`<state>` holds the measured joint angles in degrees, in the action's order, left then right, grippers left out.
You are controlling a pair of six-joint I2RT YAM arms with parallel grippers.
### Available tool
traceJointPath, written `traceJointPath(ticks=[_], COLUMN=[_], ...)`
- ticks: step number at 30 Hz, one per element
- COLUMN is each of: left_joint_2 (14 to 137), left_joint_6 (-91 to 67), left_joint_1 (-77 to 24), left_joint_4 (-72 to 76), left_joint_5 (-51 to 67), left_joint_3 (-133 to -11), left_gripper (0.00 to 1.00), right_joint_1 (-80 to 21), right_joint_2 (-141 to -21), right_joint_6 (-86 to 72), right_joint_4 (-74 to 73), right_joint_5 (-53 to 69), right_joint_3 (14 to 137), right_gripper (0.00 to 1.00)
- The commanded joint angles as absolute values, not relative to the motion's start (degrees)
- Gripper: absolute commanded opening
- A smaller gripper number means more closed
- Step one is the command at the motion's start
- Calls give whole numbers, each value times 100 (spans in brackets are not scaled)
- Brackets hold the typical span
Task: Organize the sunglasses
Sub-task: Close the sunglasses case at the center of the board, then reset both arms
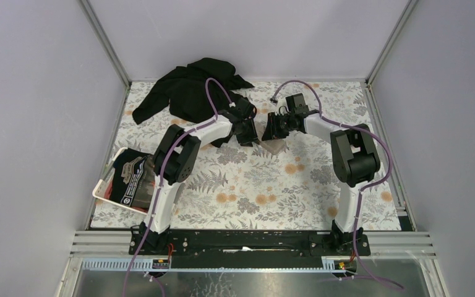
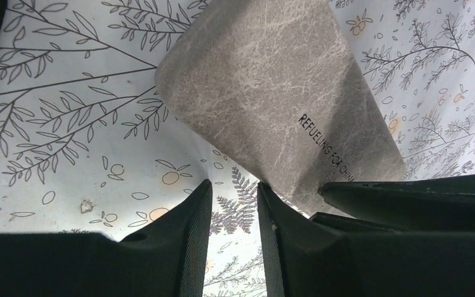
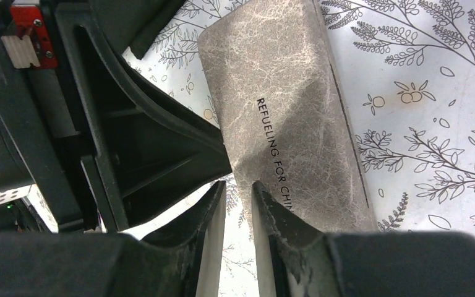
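The grey-brown case (image 1: 274, 147) lies closed on the flowered tablecloth at mid-table, between my two grippers. It fills the left wrist view (image 2: 266, 93) and the right wrist view (image 3: 284, 111), with black lettering on its lid. My left gripper (image 1: 248, 132) (image 2: 233, 184) is slightly open and empty, and its right finger (image 2: 284, 235) is at the case's near edge. My right gripper (image 1: 273, 129) (image 3: 238, 182) is slightly open and empty, and its right finger (image 3: 284, 241) overlaps the case's corner. The pink sunglasses are out of view.
A black garment (image 1: 188, 86) lies crumpled at the back left. A white tray (image 1: 101, 189) with dark packets sits tilted at the left edge. Grey walls close in the table on three sides. The left gripper's body shows in the right wrist view (image 3: 130, 124).
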<state>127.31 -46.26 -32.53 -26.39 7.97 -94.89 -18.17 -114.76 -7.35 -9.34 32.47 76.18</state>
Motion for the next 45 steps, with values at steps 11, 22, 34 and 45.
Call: traceJointPath(ticks=[11,22,34,45], left_joint_2=[10796,7706,4246,3861], left_joint_6=[-4188,-3454,-3762,-3721], left_joint_1=[-3339,-3391,-3384,-3384], left_joint_4=[-2397,-2428,-2724,-2945], left_joint_5=[495,-455,-2036,-2639], left_joint_3=[-8333,-6570,-4344,-4561], left_gripper=[42,47,73,87], right_joint_1=[-1903,-1907,-1905,-1903], right_joint_2=[-9382,-6590,-4286,-3990], right_joint_6=[-686,-1352,-2553,-2770], right_joint_4=[-2118,-1533,-976,-942], right_joint_5=[2141,-41,-1214,-2016], right_joint_3=[8000,6336,3631,3767], right_gripper=[60,89,100,100])
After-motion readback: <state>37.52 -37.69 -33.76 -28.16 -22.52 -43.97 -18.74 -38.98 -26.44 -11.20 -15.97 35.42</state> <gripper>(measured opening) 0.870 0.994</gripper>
